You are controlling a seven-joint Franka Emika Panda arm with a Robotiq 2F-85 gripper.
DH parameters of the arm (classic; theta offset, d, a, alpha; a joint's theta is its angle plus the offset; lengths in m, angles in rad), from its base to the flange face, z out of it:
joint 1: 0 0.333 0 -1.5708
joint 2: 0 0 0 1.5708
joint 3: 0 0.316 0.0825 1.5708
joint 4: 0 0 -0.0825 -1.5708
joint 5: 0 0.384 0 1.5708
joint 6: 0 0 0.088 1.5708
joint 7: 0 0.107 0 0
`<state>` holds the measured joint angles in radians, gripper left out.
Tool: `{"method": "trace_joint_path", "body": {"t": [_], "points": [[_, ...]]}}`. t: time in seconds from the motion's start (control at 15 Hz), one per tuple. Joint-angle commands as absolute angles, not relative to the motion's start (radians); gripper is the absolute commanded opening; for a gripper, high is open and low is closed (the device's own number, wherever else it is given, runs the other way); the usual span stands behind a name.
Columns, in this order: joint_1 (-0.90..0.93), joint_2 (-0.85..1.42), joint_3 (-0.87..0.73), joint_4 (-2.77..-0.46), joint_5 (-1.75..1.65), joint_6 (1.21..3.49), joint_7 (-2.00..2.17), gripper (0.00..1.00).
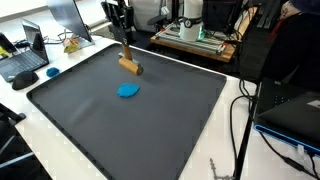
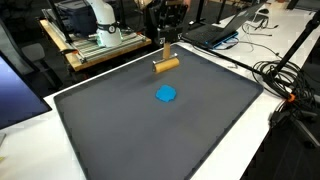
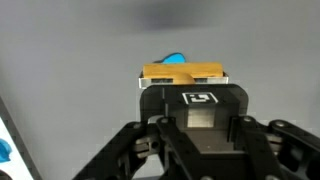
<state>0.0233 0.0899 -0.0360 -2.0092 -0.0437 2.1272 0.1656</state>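
My gripper (image 1: 124,47) (image 2: 167,42) hangs over the far part of a dark grey mat (image 1: 90,120) (image 2: 200,130). It is shut on the upright stem of a wooden T-shaped roller (image 1: 130,66) (image 2: 166,64), whose long crossbar hangs in the air above the mat. In the wrist view the gripper (image 3: 188,95) comes in from below with the wooden roller (image 3: 182,73) just past its fingers. A small flat blue object (image 1: 128,90) (image 2: 167,95) (image 3: 175,58) lies on the mat a short way from the roller, apart from it.
A laptop (image 1: 22,62) and cables sit on the white table beside the mat. A wooden platform with equipment (image 1: 195,38) (image 2: 95,45) stands behind it. Black cables (image 2: 285,75) and a second laptop (image 2: 225,30) lie along another side.
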Motion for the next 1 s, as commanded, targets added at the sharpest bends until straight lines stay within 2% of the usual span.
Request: {"method": "trace_joint_path", "body": {"t": [0.0,0.53,0.93], "points": [[0.031,0.060,-0.011,-1.988,-0.050,2.143,0.214,0.22],[0.058,0.156,0.006,-1.893,-0.183,2.191,0.407,0.22],[0.147,0.275,-0.009,-1.810,-0.343,2.174,0.641,0.22]]}}
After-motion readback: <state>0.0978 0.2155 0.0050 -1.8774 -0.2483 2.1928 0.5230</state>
